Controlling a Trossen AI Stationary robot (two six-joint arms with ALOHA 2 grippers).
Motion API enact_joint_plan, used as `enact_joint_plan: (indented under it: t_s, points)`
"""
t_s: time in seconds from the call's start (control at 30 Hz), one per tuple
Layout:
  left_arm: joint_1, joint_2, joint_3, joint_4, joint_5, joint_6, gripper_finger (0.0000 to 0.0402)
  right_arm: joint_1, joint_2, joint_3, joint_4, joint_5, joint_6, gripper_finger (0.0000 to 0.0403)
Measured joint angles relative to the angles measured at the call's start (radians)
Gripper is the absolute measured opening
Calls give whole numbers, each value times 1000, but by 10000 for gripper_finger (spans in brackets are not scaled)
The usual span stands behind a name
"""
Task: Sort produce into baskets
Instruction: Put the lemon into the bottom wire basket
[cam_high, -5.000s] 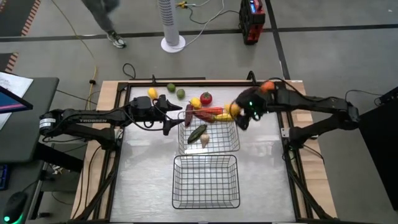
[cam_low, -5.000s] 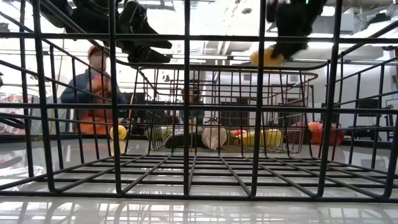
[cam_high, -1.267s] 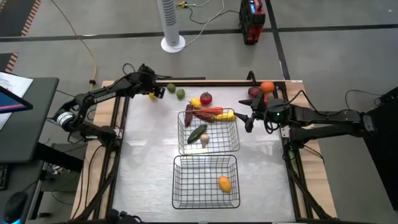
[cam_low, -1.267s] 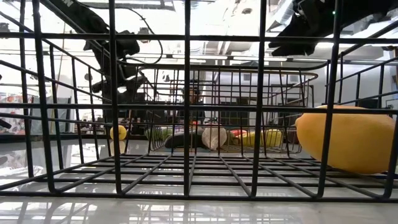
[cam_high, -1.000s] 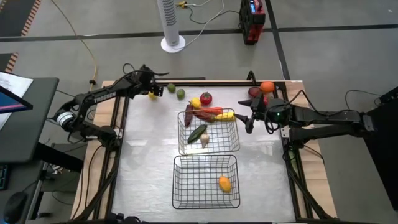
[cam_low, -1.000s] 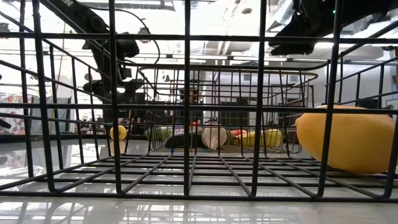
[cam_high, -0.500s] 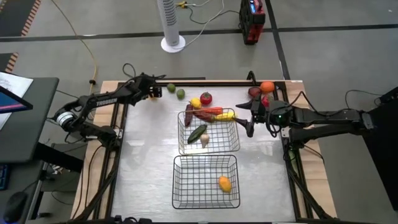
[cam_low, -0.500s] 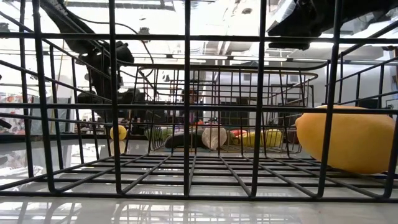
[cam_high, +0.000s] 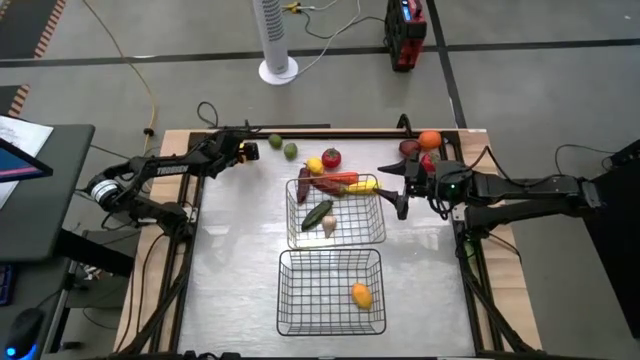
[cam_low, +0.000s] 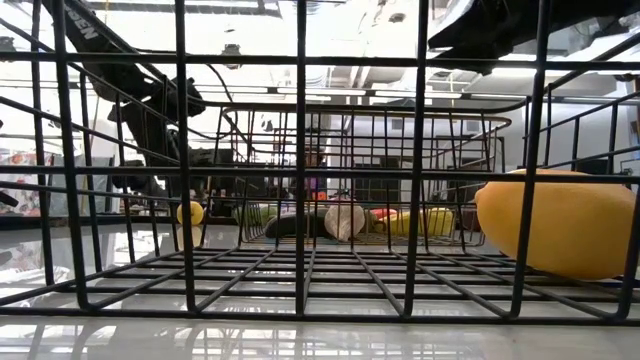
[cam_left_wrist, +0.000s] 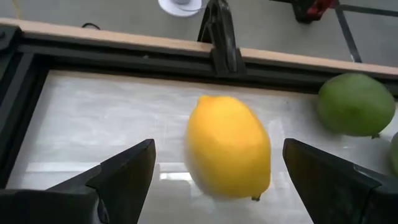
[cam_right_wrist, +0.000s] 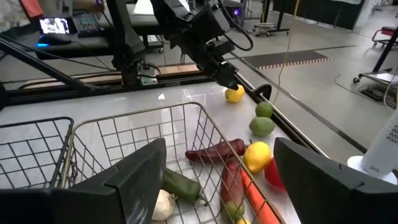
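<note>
Grey floor surrounds a pale table with a wooden border; a white fan base stands beyond the far edge. The left gripper sits at the far left corner, fingers spread wide and holding nothing, a lemon lying on the table between them. Two limes rest just beside it. The right gripper hovers at the right side of the far basket, fingers apart and empty. That basket holds a cucumber and garlic; a red pepper and corn lie behind it. The near basket holds one orange-yellow fruit. A tomato and an orange lie loose on the table
</note>
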Motion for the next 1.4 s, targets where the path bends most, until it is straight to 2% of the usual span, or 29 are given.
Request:
enact_joint_plan:
  t_s: [0.27,0.77,1.27,1.4]
  points:
    - [-31,91,49,-11,-87,-24,341,0,0,0,8,0,-8,324]
    - [-54,126,61,-4,-94,5,334,0,0,0,11,0,-19,324]
    - [-53,126,61,-19,-84,4,205,0,0,0,11,0,-23,324]
    - [-53,123,61,-26,-71,4,183,0,0,0,10,0,-22,324]
